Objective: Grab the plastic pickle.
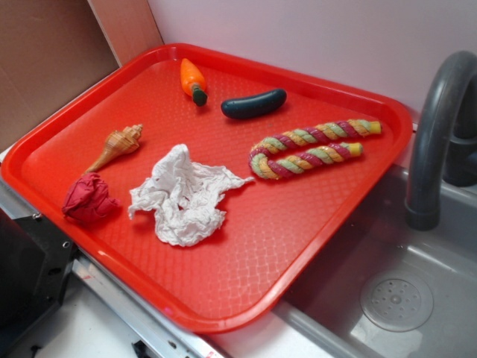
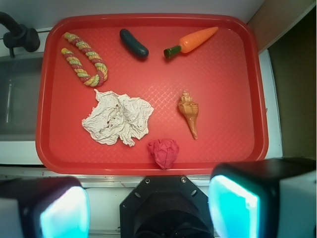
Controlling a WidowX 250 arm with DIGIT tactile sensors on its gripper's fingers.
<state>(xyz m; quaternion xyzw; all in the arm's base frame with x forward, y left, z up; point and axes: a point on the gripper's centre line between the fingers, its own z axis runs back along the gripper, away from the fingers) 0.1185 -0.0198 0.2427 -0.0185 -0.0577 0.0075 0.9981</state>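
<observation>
The plastic pickle (image 1: pixel 253 104) is dark green, glossy and slightly curved. It lies at the far side of the red tray (image 1: pixel 246 291), between the orange carrot toy (image 1: pixel 193 80) and the twisted rope (image 1: pixel 309 148). In the wrist view the pickle (image 2: pixel 133 43) is near the top, left of the carrot (image 2: pixel 192 41). My gripper (image 2: pixel 148 210) is high above the tray's near edge, far from the pickle, with its two cyan pads wide apart and nothing between them. The gripper does not show in the exterior view.
On the tray also lie a crumpled white paper (image 1: pixel 185 195), a crumpled red cloth (image 1: pixel 89 200) and a tan spiral shell (image 1: pixel 118 145). A grey sink (image 1: pixel 395 298) with a dark faucet (image 1: pixel 436 127) is to the tray's right. A black robot base (image 2: pixel 166 208) is below.
</observation>
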